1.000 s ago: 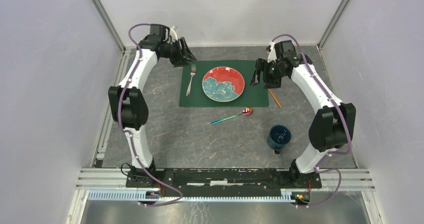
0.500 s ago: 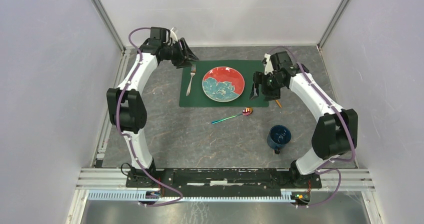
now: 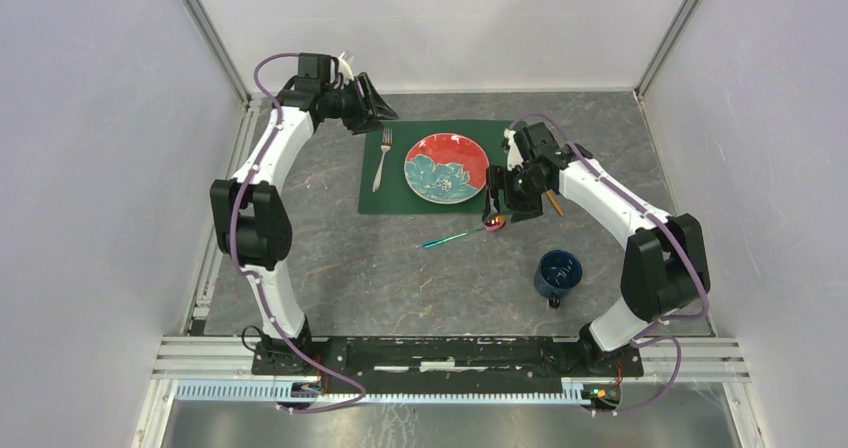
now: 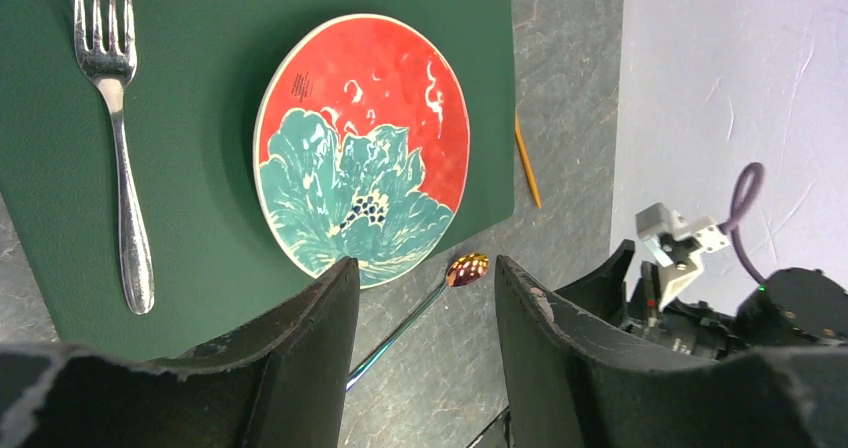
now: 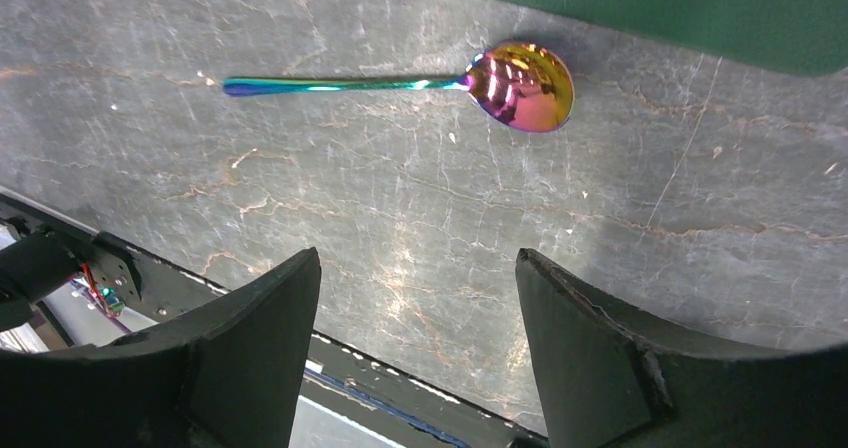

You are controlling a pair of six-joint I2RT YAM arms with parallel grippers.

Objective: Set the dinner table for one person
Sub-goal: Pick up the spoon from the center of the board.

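The grey stone worktop (image 3: 400,278) spread out ahead of both arm bases. On it a plate (image 3: 447,167) sat centred on the green placemat (image 3: 385,200), with a fork (image 3: 382,160) on the mat left of the plate. The spoon (image 5: 520,86) lay off the mat on bare stone. The right fingers (image 5: 590,338), apart and empty, hung over the spoon, likely to fetch it. The left fingers (image 4: 300,348), also apart, held nothing. A dark stamp on the plate was unreadable.

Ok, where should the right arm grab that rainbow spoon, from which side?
I'd take the spoon by the middle of its thin handle, coming straight down with the open right pincer, closing across it. It lies flat on the dinner table, so no side gives purchase, and its bowl is wide and close to the placemat.
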